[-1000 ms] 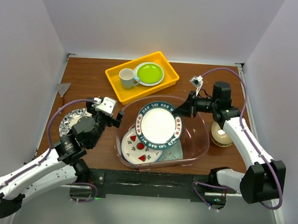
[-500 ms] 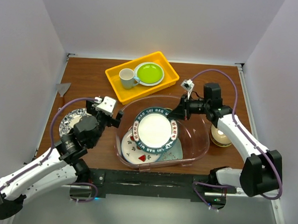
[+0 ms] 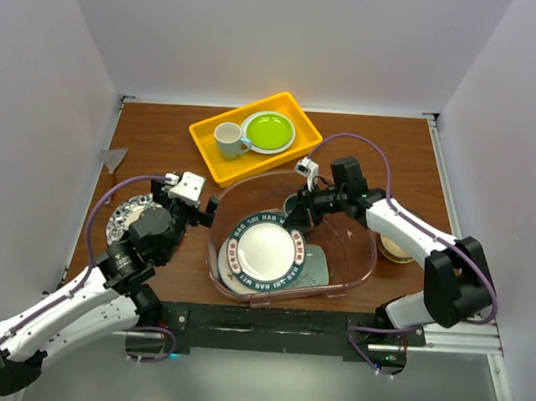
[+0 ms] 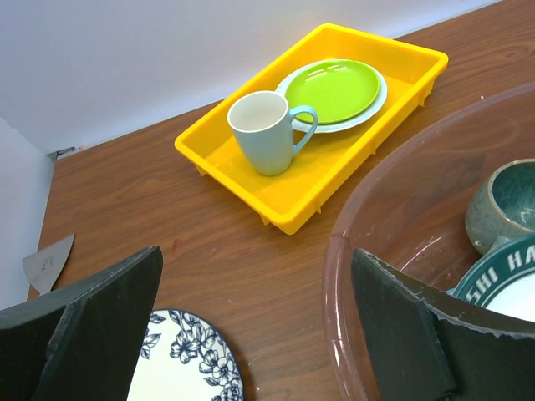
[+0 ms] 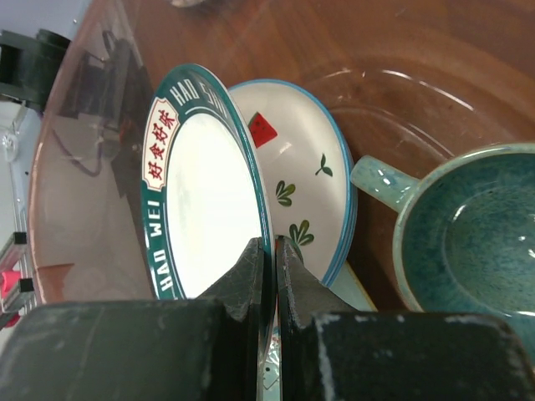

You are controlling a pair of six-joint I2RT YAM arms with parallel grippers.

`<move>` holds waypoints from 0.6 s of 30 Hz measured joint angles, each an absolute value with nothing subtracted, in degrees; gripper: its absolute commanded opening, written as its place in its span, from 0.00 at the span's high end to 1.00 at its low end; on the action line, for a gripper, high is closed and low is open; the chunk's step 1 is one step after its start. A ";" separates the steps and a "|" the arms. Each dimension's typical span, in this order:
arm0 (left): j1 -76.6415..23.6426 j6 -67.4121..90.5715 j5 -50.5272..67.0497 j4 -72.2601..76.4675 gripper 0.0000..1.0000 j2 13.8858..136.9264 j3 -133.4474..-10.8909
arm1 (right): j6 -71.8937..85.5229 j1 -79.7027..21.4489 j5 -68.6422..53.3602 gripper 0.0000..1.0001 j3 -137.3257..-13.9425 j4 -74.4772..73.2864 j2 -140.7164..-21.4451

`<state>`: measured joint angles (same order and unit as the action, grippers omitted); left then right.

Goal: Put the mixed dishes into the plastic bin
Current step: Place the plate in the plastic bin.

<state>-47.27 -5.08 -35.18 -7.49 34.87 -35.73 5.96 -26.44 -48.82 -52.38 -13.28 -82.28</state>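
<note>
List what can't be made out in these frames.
- Top view: mint-green tray, mostly under the stacked plates.
- Top view: tan bowl, largely behind the right arm.
- Left wrist: blue-floral plate, cut off by the bottom edge and a gripper finger.
- Right wrist: teal mug, cut off by the right edge.

A brown wooden table (image 3: 163, 150) sits enclosed by 3 plain white walls (image 3: 276, 39).

Overhead view down on whole table (image 3: 163, 150); wrist views close, sharing plastic bin (image 3: 347, 241)
</note>
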 measured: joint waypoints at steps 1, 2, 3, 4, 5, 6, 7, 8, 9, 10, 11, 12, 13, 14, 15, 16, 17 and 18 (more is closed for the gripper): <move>-47.27 -5.08 -35.18 -7.49 0.00 34.85 -35.73 | 6.02 -27.20 -48.40 0.99 -52.40 -13.26 -82.94; -47.27 -5.08 -35.18 -7.49 0.00 34.85 -35.73 | 6.11 -27.64 -48.01 0.96 -52.40 -13.23 -83.37; -47.27 -5.08 -35.18 -7.51 0.00 34.85 -35.73 | 6.33 -28.25 -47.42 0.93 -52.42 -13.26 -83.94; -47.27 -5.08 -35.18 -7.49 0.00 34.85 -35.73 | 6.44 -28.84 -46.78 0.91 -52.45 -13.26 -84.55; -47.27 -5.08 -35.18 -7.49 0.00 34.83 -35.73 | 6.61 -29.17 -46.19 0.88 -52.49 -13.26 -84.93; -47.27 -5.08 -35.18 -7.49 0.00 34.81 -35.73 | 6.76 -29.45 -45.69 0.86 -52.49 -13.26 -85.21; -47.27 -5.08 -35.18 -7.49 0.00 34.81 -35.73 | 7.05 -29.78 -45.34 0.82 -52.49 -13.26 -85.49; -47.24 -5.08 -35.18 -7.49 0.00 34.76 -35.73 | 7.27 -30.11 -44.66 0.81 -52.51 -13.26 -85.60; -47.24 -5.08 -35.18 -7.49 0.00 34.76 -35.73 | 7.57 -30.24 -44.36 0.79 -52.58 -13.26 -85.65; -47.24 -5.08 -35.18 -7.49 0.00 34.74 -35.73 | 7.73 -30.44 -44.01 0.76 -52.71 -13.26 -85.65; -47.24 -5.08 -35.18 -7.49 0.00 34.74 -35.73 | 7.86 -30.50 -43.66 0.75 -52.82 -13.26 -85.67; -47.24 -5.08 -35.18 -7.49 0.00 34.74 -35.73 | 7.92 -30.61 -43.35 0.74 -52.95 -13.23 -85.67; -47.24 -5.08 -35.16 -7.49 0.00 34.74 -35.73 | 7.94 -30.70 -43.05 0.73 -53.10 -13.23 -85.67; -47.22 -5.08 -35.16 -7.49 0.00 34.74 -35.73 | 7.92 -30.76 -42.94 0.72 -53.25 -13.23 -85.73; -47.20 -5.08 -35.16 -7.49 0.00 34.72 -35.73 | 7.90 -30.85 -42.92 0.70 -53.41 -13.23 -85.82; -47.16 -5.08 -35.16 -7.49 0.00 34.70 -35.73 | 7.88 -30.96 -42.89 0.68 -53.56 -13.23 -85.91; -47.13 -5.08 -35.16 -7.49 0.00 34.68 -35.73 | 7.90 -31.05 -42.85 0.65 -53.58 -13.23 -85.95; -47.07 -5.08 -35.16 -7.49 0.00 34.61 -35.73 | 7.84 -31.16 -42.76 0.64 -53.63 -13.28 -85.97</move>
<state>-47.07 -5.08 -35.16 -7.49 34.61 -35.73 7.84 -31.16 -42.76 -53.63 -13.28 -85.97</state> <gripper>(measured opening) 0.997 0.309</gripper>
